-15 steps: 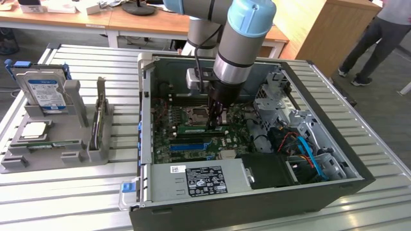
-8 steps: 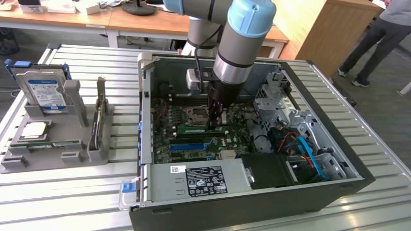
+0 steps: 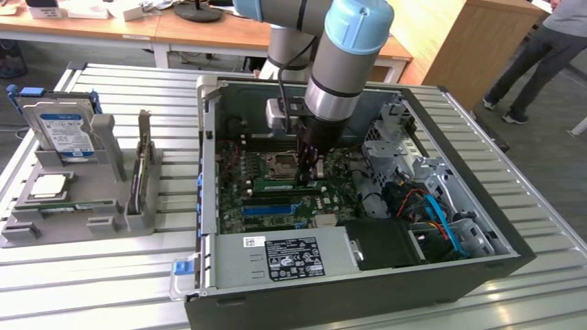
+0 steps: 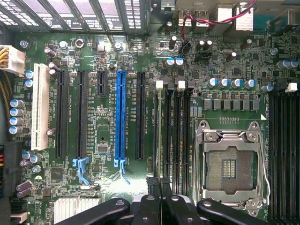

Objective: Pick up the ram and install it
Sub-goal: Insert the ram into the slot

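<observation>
The ram is a thin green stick standing on edge in a black memory slot beside the CPU socket, inside the open computer case. My gripper reaches straight down onto it. In the wrist view the ram shows edge-on as a narrow strip running along the slot, which has a white latch at its end. My gripper is shut with its black fingertips together on the stick's top edge. The slot's lower part is hidden by the fingers.
A blue slot and several black slots lie beside the memory slots. The power supply and a cable bundle fill the case's near side. A grey parts holder with a hard drive stands at the exterior view's left. A person stands far right.
</observation>
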Motion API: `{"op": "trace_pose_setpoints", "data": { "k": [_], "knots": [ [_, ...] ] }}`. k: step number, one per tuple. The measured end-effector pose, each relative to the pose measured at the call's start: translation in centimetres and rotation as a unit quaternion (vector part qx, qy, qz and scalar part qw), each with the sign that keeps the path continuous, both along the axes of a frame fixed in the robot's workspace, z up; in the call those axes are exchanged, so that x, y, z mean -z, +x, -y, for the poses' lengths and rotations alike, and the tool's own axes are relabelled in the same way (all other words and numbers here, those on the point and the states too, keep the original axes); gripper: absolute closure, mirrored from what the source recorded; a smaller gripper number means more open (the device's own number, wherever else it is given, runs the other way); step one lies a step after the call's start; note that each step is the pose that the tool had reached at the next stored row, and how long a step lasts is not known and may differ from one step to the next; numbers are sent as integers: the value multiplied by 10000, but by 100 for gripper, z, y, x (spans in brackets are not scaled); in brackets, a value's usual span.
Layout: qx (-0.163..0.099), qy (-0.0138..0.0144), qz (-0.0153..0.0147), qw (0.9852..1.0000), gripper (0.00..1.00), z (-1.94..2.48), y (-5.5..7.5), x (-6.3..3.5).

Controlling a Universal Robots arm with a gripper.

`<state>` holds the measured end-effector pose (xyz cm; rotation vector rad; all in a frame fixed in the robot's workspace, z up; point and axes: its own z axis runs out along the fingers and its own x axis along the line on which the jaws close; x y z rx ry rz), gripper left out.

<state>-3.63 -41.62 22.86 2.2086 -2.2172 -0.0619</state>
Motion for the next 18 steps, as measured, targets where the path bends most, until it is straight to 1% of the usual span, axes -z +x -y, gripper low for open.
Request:
{"op": "trace_pose_setpoints", "data": {
  "k": [5,15,18],
  "knots": [
    [-13,1,0,10000,88,0,0,3],
    [-20,0,0,10000,88,0,0,53],
    [-20,-1,0,10000,88,0,0,55]
  ]
}}
